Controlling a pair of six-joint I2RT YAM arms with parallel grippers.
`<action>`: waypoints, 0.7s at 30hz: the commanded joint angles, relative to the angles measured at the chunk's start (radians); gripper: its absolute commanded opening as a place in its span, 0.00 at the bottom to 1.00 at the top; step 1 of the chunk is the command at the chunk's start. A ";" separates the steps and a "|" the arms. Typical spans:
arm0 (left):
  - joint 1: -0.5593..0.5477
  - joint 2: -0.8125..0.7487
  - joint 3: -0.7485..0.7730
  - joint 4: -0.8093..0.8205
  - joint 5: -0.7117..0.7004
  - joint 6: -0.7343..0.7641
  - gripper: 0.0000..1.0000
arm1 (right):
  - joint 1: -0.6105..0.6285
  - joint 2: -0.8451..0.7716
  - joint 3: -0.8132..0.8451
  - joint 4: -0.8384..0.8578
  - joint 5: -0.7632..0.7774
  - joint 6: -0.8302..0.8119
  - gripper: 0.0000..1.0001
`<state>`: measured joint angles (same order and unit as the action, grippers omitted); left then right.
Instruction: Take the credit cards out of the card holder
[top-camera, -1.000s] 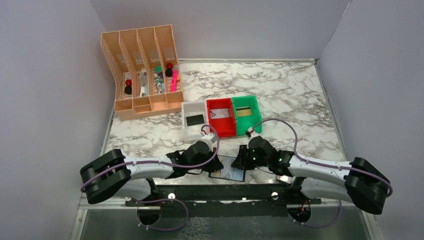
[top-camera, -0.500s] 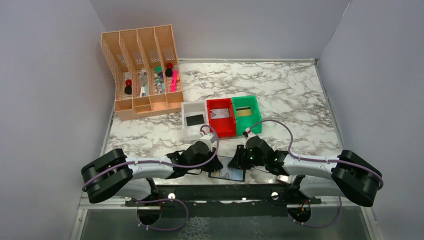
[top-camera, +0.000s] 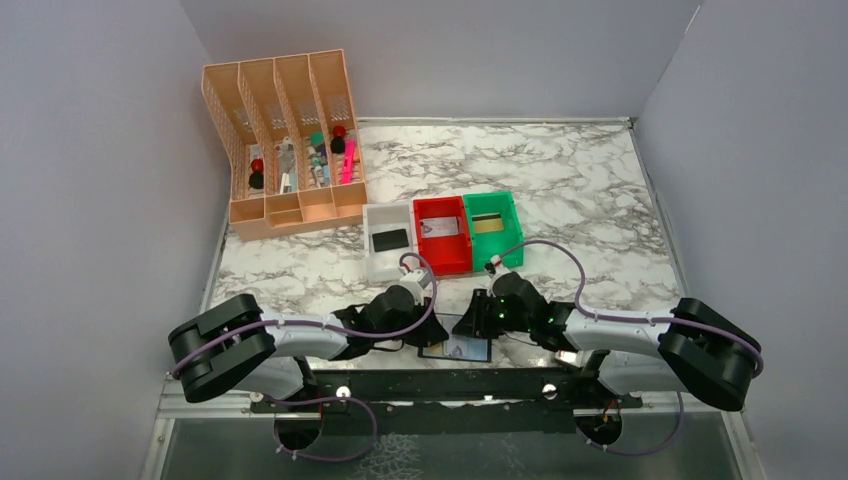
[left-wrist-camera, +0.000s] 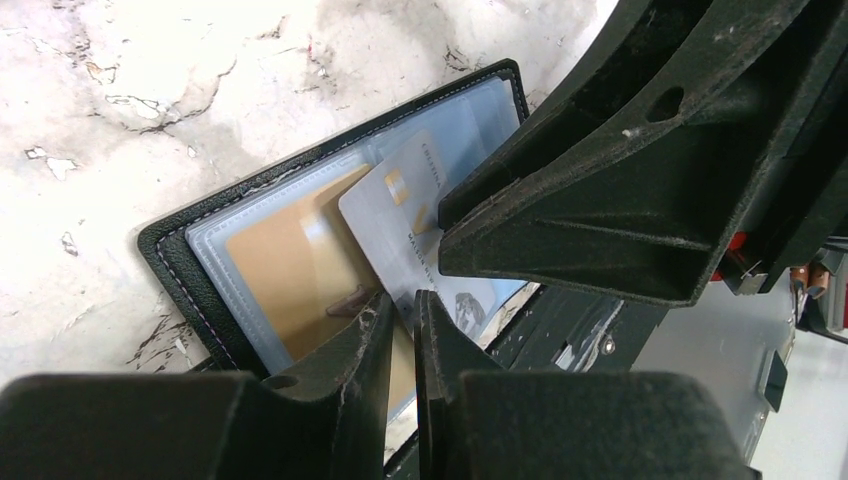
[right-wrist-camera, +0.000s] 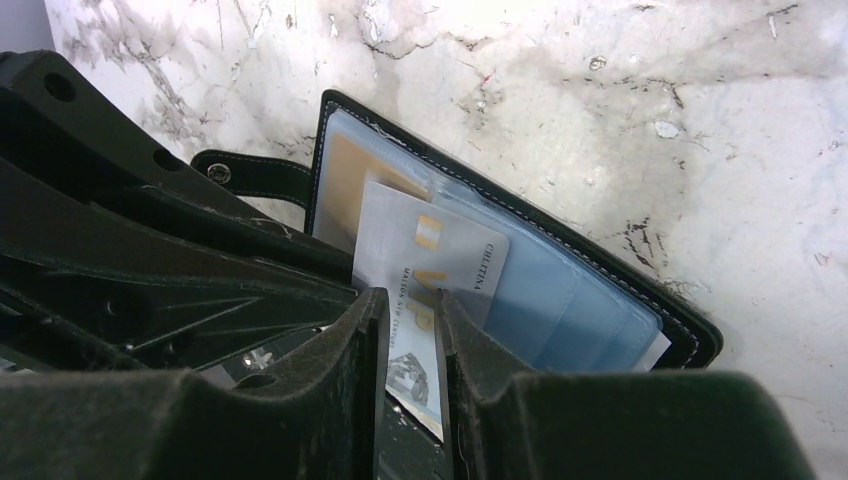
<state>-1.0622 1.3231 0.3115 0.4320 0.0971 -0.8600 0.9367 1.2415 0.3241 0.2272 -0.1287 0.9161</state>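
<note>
The card holder lies open at the table's near edge, black-edged with bluish see-through pockets. A gold card sits in a pocket. A grey printed credit card sticks partway out toward the left. My left gripper hovers over the holder's left side, its jaws only a slit apart and holding nothing. My right gripper stands over the grey card, jaws slightly apart, the card's face showing through the gap. In the top view both grippers, left and right, meet at the holder.
Behind the holder stand a white bin with a black card, a red bin with a white card and a green bin with a gold card. A peach desk organiser fills the back left. A black rail runs along the near edge.
My left gripper's jaws have parted from shut to a narrow slit. The right arm has drawn in leftward, bringing its gripper closer over the holder.
</note>
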 joint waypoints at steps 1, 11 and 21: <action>-0.005 -0.021 -0.003 0.111 0.057 -0.023 0.17 | 0.004 0.019 -0.033 -0.045 0.000 0.002 0.29; -0.005 -0.039 -0.026 0.107 0.023 -0.032 0.00 | 0.005 -0.065 -0.010 -0.205 0.102 0.000 0.34; -0.007 0.012 0.007 0.105 0.045 -0.025 0.00 | 0.005 -0.046 -0.023 -0.141 0.029 -0.029 0.37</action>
<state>-1.0622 1.3178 0.2920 0.5003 0.1085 -0.8936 0.9367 1.1385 0.3233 0.0658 -0.0692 0.9108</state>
